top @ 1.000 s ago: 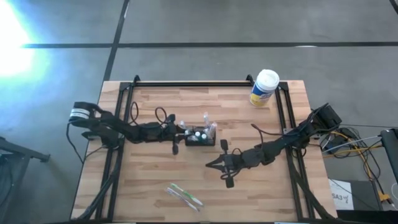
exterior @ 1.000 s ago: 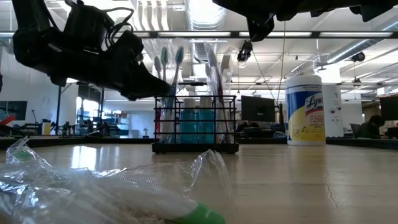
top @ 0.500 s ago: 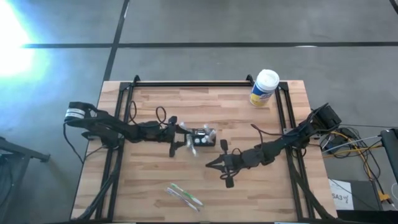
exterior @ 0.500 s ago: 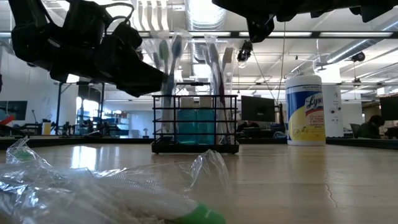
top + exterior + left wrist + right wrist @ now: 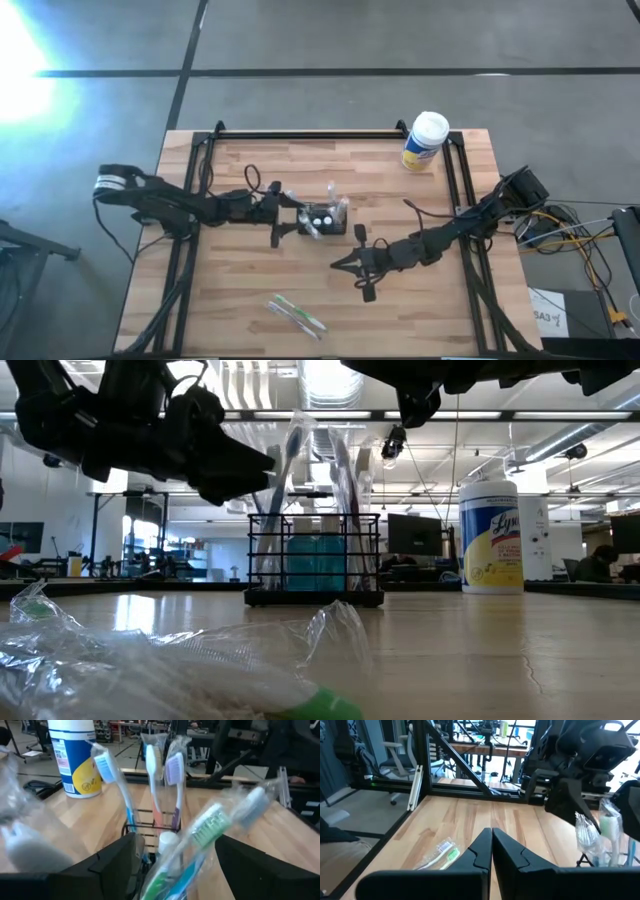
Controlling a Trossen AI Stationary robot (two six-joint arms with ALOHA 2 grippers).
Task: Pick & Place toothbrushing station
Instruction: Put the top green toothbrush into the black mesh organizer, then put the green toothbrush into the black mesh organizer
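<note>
The toothbrushing station (image 5: 323, 218) is a black mesh box standing on its base at mid-table, with several toothbrushes upright in it (image 5: 315, 560). My left gripper (image 5: 285, 216) hangs open just left of it, above the table (image 5: 232, 465). A plastic-wrapped toothbrush with green bristles (image 5: 207, 827) slants up out of the station between the two fingers (image 5: 117, 862). My right gripper (image 5: 337, 265) is shut and waits nearer the table's front edge, with nothing in it (image 5: 491, 840). My left gripper has its fingers on either side of the wrapped toothbrush's lower part (image 5: 167, 880). Whether a finger touches the wrapping I cannot tell.
A yellow wipes canister with a white lid (image 5: 425, 140) stands at the far right corner. Two more wrapped toothbrushes lie near the front edge, and their crinkled plastic fills the low view's foreground (image 5: 150, 660). A black frame rail (image 5: 310, 134) runs along the far edge.
My left gripper has opened and let go of the wrapped toothbrush, then drawn back a little toward the table's left edge and up. The toothbrush now leans out of the station toward the table's front edge.
</note>
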